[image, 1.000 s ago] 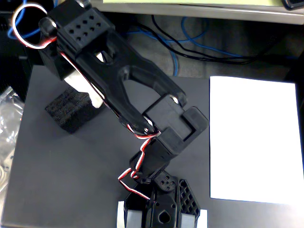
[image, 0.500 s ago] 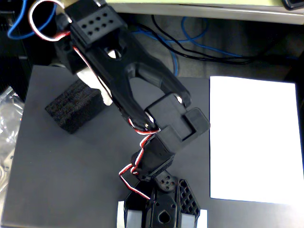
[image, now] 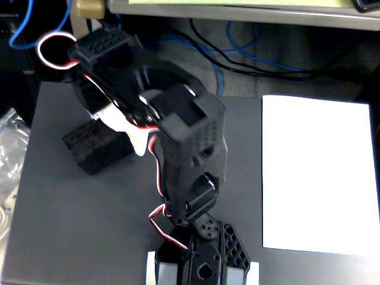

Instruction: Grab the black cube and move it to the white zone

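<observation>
The black cube [image: 95, 147] lies on the left part of the dark grey mat [image: 77, 225] in the fixed view, long side running left to right. My arm reaches from its base at the bottom centre up and to the left. Its gripper [image: 111, 119] hangs right over the cube's far right corner. A white finger part [image: 122, 122] meets the top right of the cube, which the arm covers there. The fingertips are hidden by the arm's own body, so the jaw gap does not show. The white zone [image: 317, 172] lies flat on the right side of the mat, well apart from the cube.
Crumpled clear plastic [image: 9, 160] sits off the mat's left edge. Blue and black cables [image: 237, 59] run along the floor behind the mat, under a pale shelf edge [image: 237, 9]. The arm's base [image: 202, 261] stands at the bottom centre.
</observation>
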Robot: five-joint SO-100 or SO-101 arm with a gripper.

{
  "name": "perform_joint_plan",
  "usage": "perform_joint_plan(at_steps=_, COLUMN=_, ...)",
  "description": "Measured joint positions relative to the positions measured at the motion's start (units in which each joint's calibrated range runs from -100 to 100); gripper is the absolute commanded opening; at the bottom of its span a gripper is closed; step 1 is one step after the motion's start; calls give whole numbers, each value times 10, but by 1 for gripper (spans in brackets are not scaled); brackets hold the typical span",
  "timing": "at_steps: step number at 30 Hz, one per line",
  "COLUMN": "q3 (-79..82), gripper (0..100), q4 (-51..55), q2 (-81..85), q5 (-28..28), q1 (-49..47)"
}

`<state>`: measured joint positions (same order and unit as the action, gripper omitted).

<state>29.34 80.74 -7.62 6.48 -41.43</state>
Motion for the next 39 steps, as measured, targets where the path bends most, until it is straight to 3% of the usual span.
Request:
perform_joint_plan(at_steps=2, q3=-16, gripper=38, q4=-22, q2=-42, q5=0, q1=6)
perform_joint_plan(at_steps=5, q3=-16, gripper=18, q4=-26, q2=-48, q5=1, q1=7)
perform_joint_plan(at_steps=9, q3=-16, gripper=1, q4=-26, q2=-47, q5=-1, q1=1)
perform_joint_plan(at_steps=13, q3=-62, gripper=1, q4=4, q2=-67, q5=-17, q1=-1)
perform_joint_plan(at_steps=17, q3=-226, gripper=1, q4=102, q2=-79, q5=-25, q1=4)
perform_joint_plan(at_steps=23, q3=-342, gripper=1, q4=174, q2=-79, q5=-79, q1=15)
perform_joint_plan(at_steps=28, q3=-342, gripper=1, q4=175, q2=-45, q5=-89, q1=153)
perform_joint_plan(at_steps=39, q3=-182, gripper=1, q4=183, q2=345, q5=-85, q1=425)
